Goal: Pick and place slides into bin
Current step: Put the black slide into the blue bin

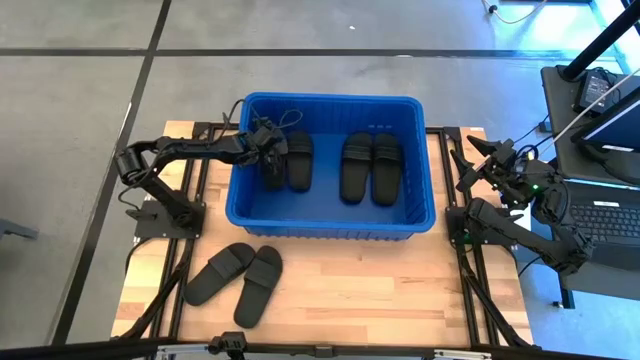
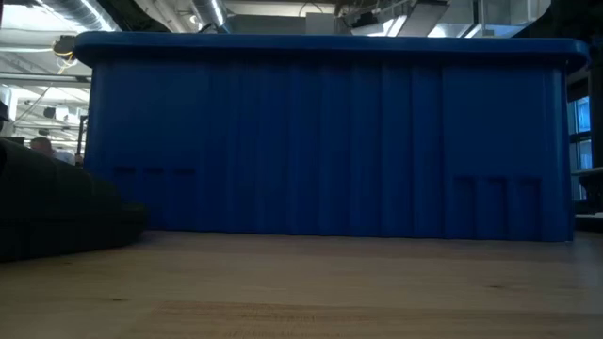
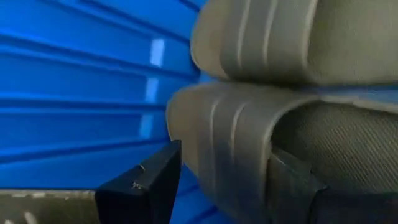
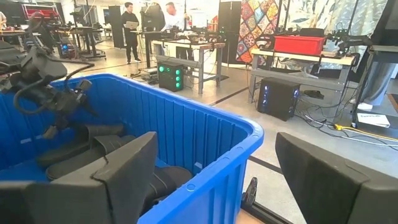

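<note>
The bright blue bin [image 2: 320, 141] fills almost the whole width, standing on the light wooden table [image 2: 311, 292], its near wall ribbed with faint vertical ridges and topped by a rolled rim. At the left edge a matte black slide [image 2: 57, 212] lies on the table just in front of the bin's left corner, its rounded bulk low and partly cut off by the frame. Above the rim, ceiling ducts and strip lights [image 2: 212, 11] of the room behind show.
</note>
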Action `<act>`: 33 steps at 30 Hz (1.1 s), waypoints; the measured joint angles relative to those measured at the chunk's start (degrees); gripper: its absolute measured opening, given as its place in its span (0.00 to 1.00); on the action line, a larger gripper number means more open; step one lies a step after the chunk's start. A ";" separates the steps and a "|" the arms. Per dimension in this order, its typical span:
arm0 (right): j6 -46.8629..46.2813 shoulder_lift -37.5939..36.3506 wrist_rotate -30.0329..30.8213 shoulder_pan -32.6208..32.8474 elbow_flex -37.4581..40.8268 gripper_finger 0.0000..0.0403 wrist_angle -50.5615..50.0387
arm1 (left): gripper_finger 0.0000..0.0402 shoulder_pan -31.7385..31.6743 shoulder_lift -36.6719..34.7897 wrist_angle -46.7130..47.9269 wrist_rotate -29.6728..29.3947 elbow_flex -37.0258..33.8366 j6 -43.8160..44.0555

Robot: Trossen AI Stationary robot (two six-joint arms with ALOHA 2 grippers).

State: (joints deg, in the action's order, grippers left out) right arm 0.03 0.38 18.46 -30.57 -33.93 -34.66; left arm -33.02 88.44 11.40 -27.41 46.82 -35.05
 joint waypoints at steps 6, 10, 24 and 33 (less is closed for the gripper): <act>0.00 0.00 0.00 -0.02 0.00 0.81 0.00 | 0.49 0.03 0.02 4.04 -0.35 -0.16 0.42; 0.00 0.00 0.00 -0.02 0.00 0.81 -0.01 | 0.49 0.68 0.07 3.99 -0.85 -0.14 0.44; 0.00 0.00 0.00 0.00 0.00 0.81 -0.02 | 0.49 4.22 0.09 4.27 -0.24 -0.25 0.52; 0.00 0.00 0.00 -0.02 0.00 0.81 -0.01 | 0.49 4.64 0.00 12.80 6.00 2.86 7.58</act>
State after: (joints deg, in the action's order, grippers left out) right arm 0.03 0.38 18.46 -30.59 -33.93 -34.67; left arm -28.38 88.44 24.20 -21.41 49.67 -27.47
